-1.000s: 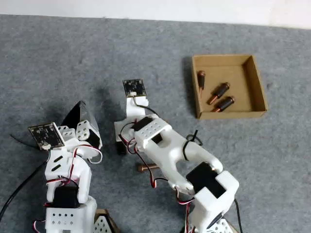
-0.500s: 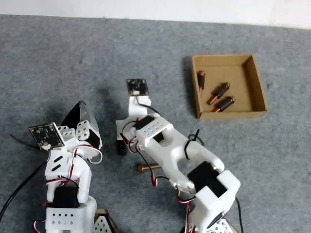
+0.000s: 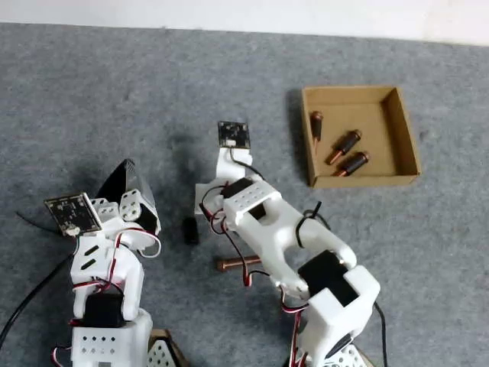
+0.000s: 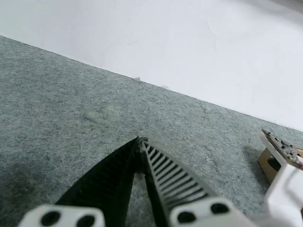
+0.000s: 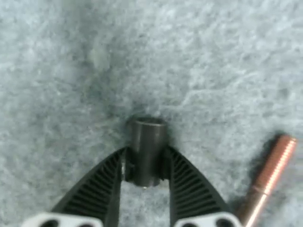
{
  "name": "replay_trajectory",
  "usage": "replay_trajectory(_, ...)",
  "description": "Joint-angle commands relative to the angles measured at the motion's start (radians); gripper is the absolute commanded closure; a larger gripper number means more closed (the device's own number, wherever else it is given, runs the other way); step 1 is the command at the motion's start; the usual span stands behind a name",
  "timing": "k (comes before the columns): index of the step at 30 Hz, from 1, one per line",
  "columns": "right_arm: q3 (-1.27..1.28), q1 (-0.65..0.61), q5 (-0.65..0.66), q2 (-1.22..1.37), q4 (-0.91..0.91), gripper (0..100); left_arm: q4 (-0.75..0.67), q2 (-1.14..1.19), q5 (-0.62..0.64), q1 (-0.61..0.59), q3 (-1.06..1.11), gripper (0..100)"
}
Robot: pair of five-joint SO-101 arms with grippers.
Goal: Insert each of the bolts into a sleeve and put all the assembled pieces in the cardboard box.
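Observation:
My right gripper (image 5: 145, 152) is shut on a short black sleeve (image 5: 147, 135), which lies on its side on the grey carpet. From above, the gripper (image 3: 191, 231) sits low between the two arms. A loose copper bolt (image 3: 229, 264) lies on the carpet close beside it, the same bolt (image 5: 272, 170) that appears in the right wrist view. The cardboard box (image 3: 311, 145) at the right holds two assembled pieces (image 3: 344, 145) and a thinner copper piece (image 3: 315, 125). My left gripper (image 4: 140, 140) is shut with nothing in it, raised over the carpet at the left (image 3: 122, 177).
A white wall (image 4: 189, 42) borders the far edge of the carpet. The right arm's camera board (image 3: 233, 135) stands between the gripper and the box. Open carpet lies to the far left and in front of the box.
The right arm's wrist and camera board have swung to the right, toward the box. The bolt and the left arm have not moved.

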Motion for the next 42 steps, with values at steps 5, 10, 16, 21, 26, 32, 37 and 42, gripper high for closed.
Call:
replay_trajectory(5, 0.005, 0.050, 0.005, -0.206, 0.008, 99.3, -0.005, -0.008, -0.003, -0.010, 0.021, 99)
replay_trajectory(10, 0.104, 0.145, 0.005, -0.375, 0.004, 99.3, -0.005, -0.008, -0.003, -0.008, 0.021, 99)
replay_trajectory(16, 0.182, 0.237, 0.006, -0.559, 0.004, 99.3, -0.005, -0.008, -0.003, -0.008, 0.021, 99)
replay_trajectory(21, 0.291, 0.331, 0.046, -0.742, 0.004, 99.3, -0.005, -0.008, -0.003, 0.008, 0.021, 99)
replay_trajectory(26, 0.446, 0.418, 0.149, -0.926, 0.004, 99.3, -0.002, -0.008, -0.005, 0.033, 0.021, 99)
replay_trajectory(32, 0.656, 0.516, 0.152, -1.216, 0.004, 99.3, 0.000, -0.008, -0.005, 0.033, 0.021, 99)
replay_trajectory(37, 0.843, 0.542, 0.153, -1.503, 0.004, 99.3, 0.002, -0.008, -0.005, 0.035, 0.021, 99)
replay_trajectory(42, 1.009, 0.547, 0.153, -1.787, 0.004, 99.3, 0.002, -0.008, -0.005, 0.036, 0.021, 99)
